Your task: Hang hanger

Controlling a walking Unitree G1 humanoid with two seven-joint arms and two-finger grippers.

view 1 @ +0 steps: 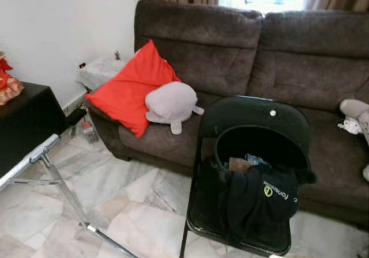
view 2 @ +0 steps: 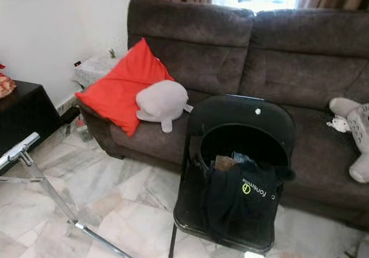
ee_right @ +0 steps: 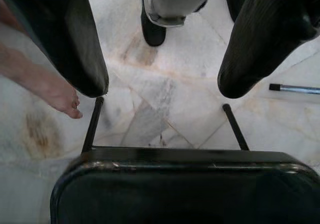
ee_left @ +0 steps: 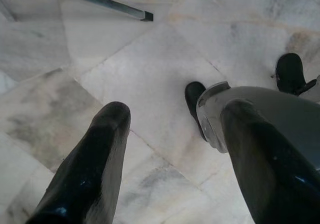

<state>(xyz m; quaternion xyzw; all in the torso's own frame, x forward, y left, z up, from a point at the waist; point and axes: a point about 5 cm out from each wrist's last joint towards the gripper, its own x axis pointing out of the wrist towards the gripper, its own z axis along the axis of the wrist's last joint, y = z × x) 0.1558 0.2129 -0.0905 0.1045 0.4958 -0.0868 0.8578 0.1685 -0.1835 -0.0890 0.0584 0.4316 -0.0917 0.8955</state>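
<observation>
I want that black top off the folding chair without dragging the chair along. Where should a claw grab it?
Probably the bunched upper fold of the black top, coming from above and the front. The folding chair's curved backrest blocks the rear, and the cloth hangs loosely over the rim of the black bucket on the seat.

Glossy black plastic chair (view 1: 253,125), matt black cloth garment (view 1: 259,203) draped over the rim of the bucket on its seat; rough brown fabric sofa (view 1: 230,45); polished veined marble floor (view 1: 132,212); shiny metal rack (view 1: 52,171).
</observation>
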